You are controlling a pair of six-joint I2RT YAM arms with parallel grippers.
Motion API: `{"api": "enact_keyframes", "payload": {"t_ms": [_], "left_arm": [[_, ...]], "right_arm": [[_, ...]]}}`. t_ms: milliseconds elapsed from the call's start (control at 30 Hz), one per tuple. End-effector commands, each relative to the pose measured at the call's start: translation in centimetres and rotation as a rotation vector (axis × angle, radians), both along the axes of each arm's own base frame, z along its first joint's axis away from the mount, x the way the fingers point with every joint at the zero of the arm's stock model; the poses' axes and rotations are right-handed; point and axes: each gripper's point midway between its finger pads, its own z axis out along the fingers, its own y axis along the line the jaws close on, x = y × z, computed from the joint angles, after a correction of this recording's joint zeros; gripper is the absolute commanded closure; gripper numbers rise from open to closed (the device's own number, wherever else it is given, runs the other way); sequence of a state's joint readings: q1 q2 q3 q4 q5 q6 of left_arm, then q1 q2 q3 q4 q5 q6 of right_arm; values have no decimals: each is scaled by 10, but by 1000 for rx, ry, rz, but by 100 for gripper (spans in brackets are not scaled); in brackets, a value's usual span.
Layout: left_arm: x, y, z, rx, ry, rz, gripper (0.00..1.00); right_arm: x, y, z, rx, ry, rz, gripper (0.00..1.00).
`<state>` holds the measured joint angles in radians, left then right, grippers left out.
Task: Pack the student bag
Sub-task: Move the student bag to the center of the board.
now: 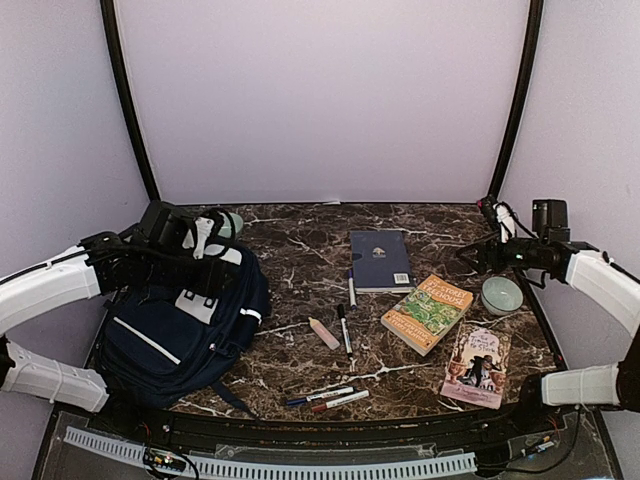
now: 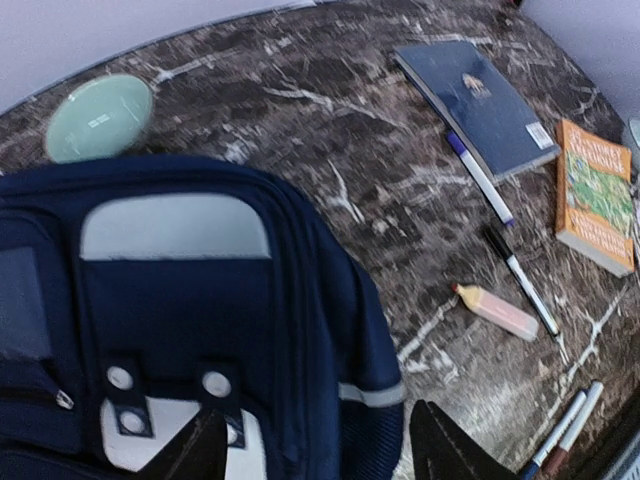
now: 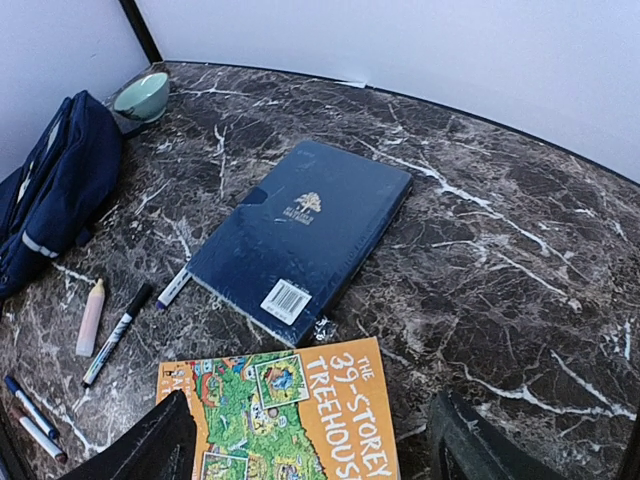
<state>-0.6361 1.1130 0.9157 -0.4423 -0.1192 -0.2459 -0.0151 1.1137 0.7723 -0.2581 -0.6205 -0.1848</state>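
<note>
The student bag (image 1: pixel 180 320) lies flat at the left of the table, navy with light grey patches and white stripes. My left gripper (image 1: pixel 212 240) hovers over its top end, open and empty; in the left wrist view its jaws (image 2: pixel 315 455) straddle the bag's right edge (image 2: pixel 190 320) from above. My right gripper (image 1: pixel 478 250) is open and empty at the far right, in the air. In the right wrist view it (image 3: pixel 310 460) hangs over the orange paperback (image 3: pixel 290 415), with the navy hardcover book (image 3: pixel 305 235) beyond. The bag's zips look shut.
A navy book (image 1: pixel 380 260), orange paperback (image 1: pixel 428 312) and pink paperback (image 1: pixel 478 365) lie to the right. A pink highlighter (image 1: pixel 323 333), black marker (image 1: pixel 345 328), pen (image 1: pixel 351 290) and two front markers (image 1: pixel 328 397) lie mid-table. Green bowls stand at back left (image 1: pixel 228 222) and right (image 1: pixel 502 294).
</note>
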Motion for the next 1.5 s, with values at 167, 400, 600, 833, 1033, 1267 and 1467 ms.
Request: {"api": "enact_keyframes", "payload": {"t_ms": [167,400,600,833,1033,1267,1467], "left_arm": [[-84,-39,-46,95,315,-127,42],[-115,-56,-66,193,408,-176,55],[-110,-48,-82,264,418,-100,54],[-109,-55,-103,294,442,-124,52],[-108,-60,-115,324,459,-143,48],[-104,-49,-125,410,468,-100,48],[-91,-44,-119,454,430,-23,44]], "right_arm": [[-21,19,8,-6,-131,167,21],[-24,25,8,-23,-161,214,22],[-26,24,8,-41,-175,215,21],[-24,24,3,-49,-164,212,20],[-22,22,-1,-56,-153,208,20],[-20,22,-7,-64,-139,215,20],[-21,22,-8,-69,-137,218,20]]}}
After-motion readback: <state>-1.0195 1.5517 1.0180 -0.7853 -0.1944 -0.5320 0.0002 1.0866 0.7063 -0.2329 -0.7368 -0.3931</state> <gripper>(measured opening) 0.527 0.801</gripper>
